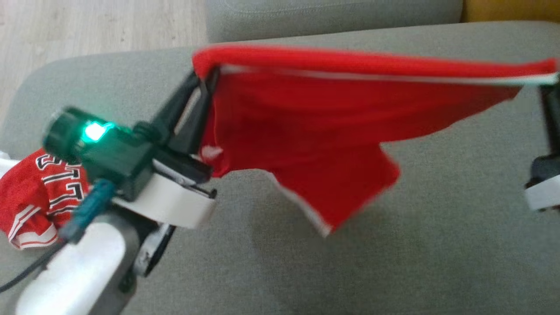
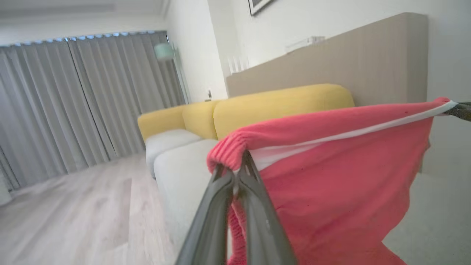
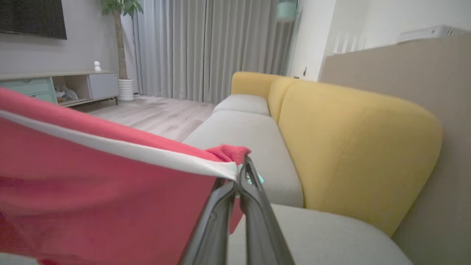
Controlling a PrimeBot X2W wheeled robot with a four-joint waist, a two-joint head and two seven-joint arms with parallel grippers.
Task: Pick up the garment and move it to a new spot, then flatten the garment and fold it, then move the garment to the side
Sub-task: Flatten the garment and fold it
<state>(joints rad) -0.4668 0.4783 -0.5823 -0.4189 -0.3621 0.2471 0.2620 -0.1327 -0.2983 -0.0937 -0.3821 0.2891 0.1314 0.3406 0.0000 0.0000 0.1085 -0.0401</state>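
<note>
Left forearm (image 1: 74, 271) is nearest, over the left end of the grey sofa seat (image 1: 437, 245). Left gripper (image 1: 204, 78) is above the seat, fingers clamped tight on the garment (image 1: 315, 118) at one waistband end. In the left wrist view the ribbed red band bunches over the closed tips. Right gripper (image 3: 241, 173) is above the seat's right side, pinched on the other end of the band, at the white trim.

The garment hangs between the two above the seat, band pulled near-straight, one white-hemmed leg drooping lowest. Can't tell if that corner touches the seat.

A red jersey (image 1: 35, 197) with black-and-white lettering lies crumpled at the seat's left edge.

Beyond the seat: yellow backrest (image 3: 349, 140), pale wood floor (image 1: 87, 26), then grey curtains (image 2: 73, 99).
</note>
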